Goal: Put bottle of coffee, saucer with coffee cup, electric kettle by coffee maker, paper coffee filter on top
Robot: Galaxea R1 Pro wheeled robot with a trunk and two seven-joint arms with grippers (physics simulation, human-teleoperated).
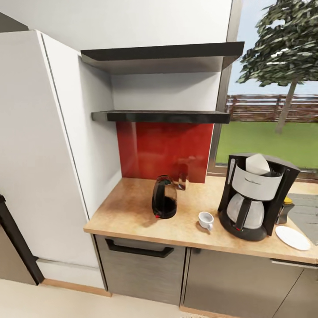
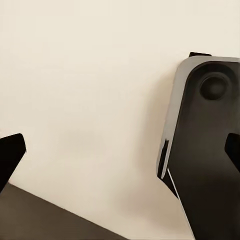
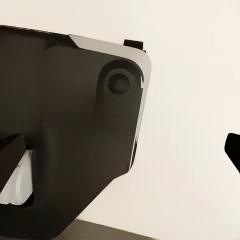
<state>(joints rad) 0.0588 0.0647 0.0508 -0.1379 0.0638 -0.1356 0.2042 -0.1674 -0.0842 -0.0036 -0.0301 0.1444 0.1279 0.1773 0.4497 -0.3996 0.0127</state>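
Head view: the cup (image 1: 205, 219) stands on the table (image 1: 132, 207) at nine o'clock of the coffee maker (image 1: 254, 194), the saucer (image 1: 292, 237) at four o'clock, well apart. My right arm is probably nearer the saucer.

Left wrist: my left end effector (image 2: 122, 155) gapes wide, empty.

Right wrist: my right end effector (image 3: 125, 155) likewise.

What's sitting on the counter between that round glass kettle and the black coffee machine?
In the head view, the small white coffee cup stands between the electric kettle and the coffee maker, nearer the machine, on bare countertop.
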